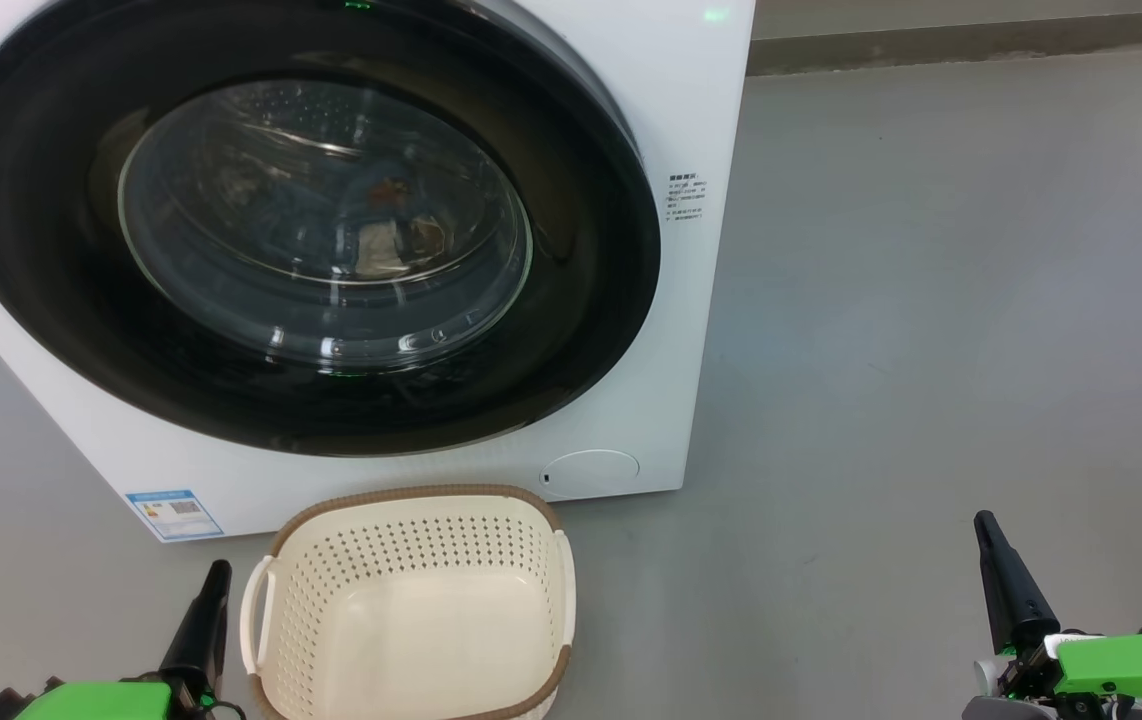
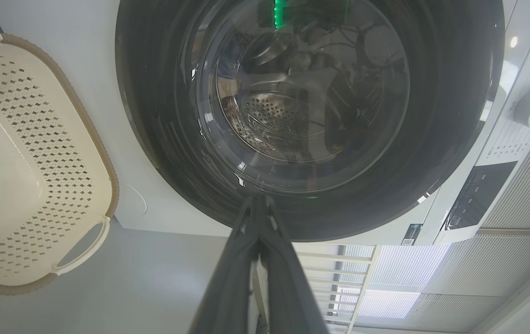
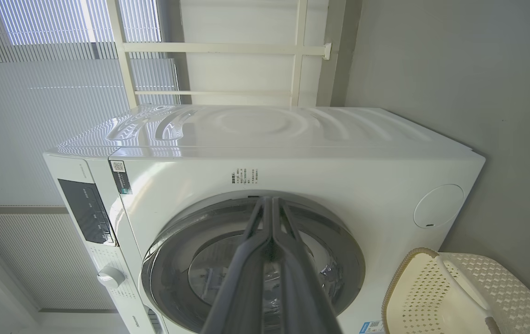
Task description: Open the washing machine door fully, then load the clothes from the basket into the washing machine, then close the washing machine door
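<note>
Checking the finish: door (image 1: 41, 230) looks flush on washer (image 1: 701, 150), clothes (image 1: 381, 225) inside, basket (image 1: 411, 545) empty. My left fingers (image 1: 203, 620) and right fingers (image 1: 1006, 570) sit closed, empty. I judge: press door squarely only if it seems unlatched.

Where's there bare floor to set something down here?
Widest free patch: grey floor right of the washing machine, up to the right gripper. The basket is bare inside too. Tight: the strip between basket and machine front, and beside the left gripper.

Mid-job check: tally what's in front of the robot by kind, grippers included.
Big white front-loading washing machine: 1
Cream-white perforated plastic basket with brown rim: 1
Dark two-fingered grippers, left gripper and right gripper: 2
Total: 4
</note>
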`<state>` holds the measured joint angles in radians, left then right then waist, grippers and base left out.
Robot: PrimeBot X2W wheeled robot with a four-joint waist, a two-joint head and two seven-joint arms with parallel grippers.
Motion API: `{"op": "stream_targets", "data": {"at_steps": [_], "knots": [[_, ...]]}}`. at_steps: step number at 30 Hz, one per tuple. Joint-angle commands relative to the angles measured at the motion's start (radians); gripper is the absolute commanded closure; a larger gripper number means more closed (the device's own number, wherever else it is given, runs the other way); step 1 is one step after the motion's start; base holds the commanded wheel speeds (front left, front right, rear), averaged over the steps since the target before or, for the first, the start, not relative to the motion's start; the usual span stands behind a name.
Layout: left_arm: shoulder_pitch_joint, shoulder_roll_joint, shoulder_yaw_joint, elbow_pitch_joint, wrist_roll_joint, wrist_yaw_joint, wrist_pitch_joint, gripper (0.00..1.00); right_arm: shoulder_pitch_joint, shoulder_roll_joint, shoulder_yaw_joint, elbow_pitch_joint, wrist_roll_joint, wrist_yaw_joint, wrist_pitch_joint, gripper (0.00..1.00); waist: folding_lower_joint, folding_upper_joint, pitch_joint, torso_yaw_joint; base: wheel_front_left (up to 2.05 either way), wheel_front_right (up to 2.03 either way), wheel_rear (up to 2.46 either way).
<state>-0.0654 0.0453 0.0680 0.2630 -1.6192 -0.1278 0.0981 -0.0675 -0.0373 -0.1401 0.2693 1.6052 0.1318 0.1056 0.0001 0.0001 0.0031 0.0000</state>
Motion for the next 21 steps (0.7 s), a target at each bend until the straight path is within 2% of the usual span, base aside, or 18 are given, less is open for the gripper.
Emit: {"op": "stream_targets", "data": {"at_steps": [1,21], "knots": [[-0.041,0.014,0.033,-0.018,0.0,-0.003,0.005,1.0,-0.04,-0.013,0.026,-0.025,0.003,-0.001,0.008,1.0,0.0,-0.0001,0.0,0.0,0.0,0.0,0.0],[-0.042,0.012,0.037,-0.018,0.003,-0.003,0.008,1.0,-0.04,-0.013,0.026,-0.025,0.003,-0.001,0.008,1.0,0.0,-0.0001,0.0,0.0,0.0,0.0,0.0]]}}
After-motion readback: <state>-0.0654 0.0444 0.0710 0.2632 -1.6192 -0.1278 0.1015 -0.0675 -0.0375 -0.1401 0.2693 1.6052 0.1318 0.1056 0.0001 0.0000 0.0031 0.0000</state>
